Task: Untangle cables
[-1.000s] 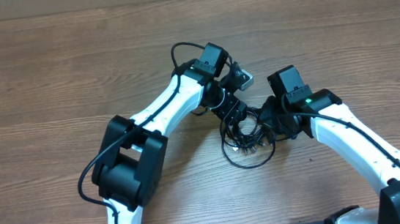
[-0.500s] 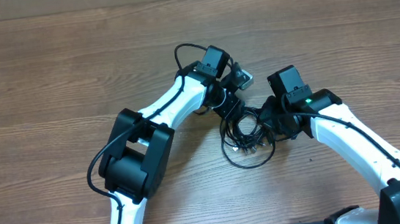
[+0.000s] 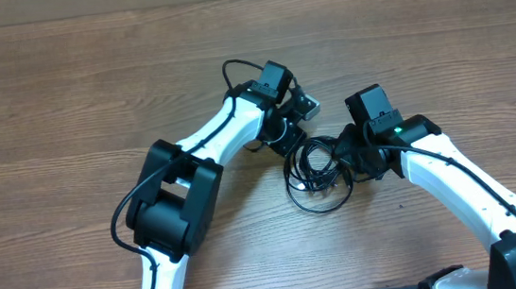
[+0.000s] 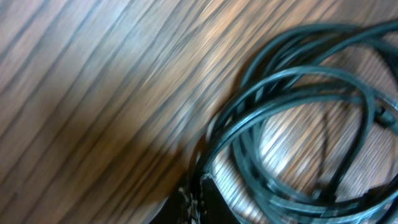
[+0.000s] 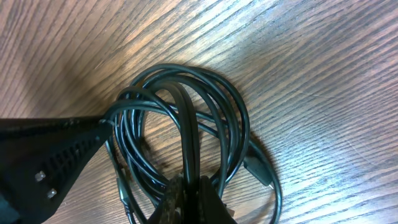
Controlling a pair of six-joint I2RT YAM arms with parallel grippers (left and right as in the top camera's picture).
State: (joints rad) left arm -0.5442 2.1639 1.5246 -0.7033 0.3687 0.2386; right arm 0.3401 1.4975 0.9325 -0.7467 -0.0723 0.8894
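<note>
Overhead: left gripper [image 3: 286, 142] went from wide open to closed on near edge of cables [image 3: 317, 169]. Coil lay between both tools. Right gripper [image 3: 347, 162] clamped far edge.
Left wrist: blurred; strands met closed tip.
Right wrist: jaws pinched strands.
Judgement: both sides held, pull-apart possible.

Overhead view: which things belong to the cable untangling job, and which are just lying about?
Part of the job:
- cables, coiled in a heap
- left pincer, shut on them
- right pincer, shut on them

Just there:
- wooden table
- left arm's own thick wiring
</note>
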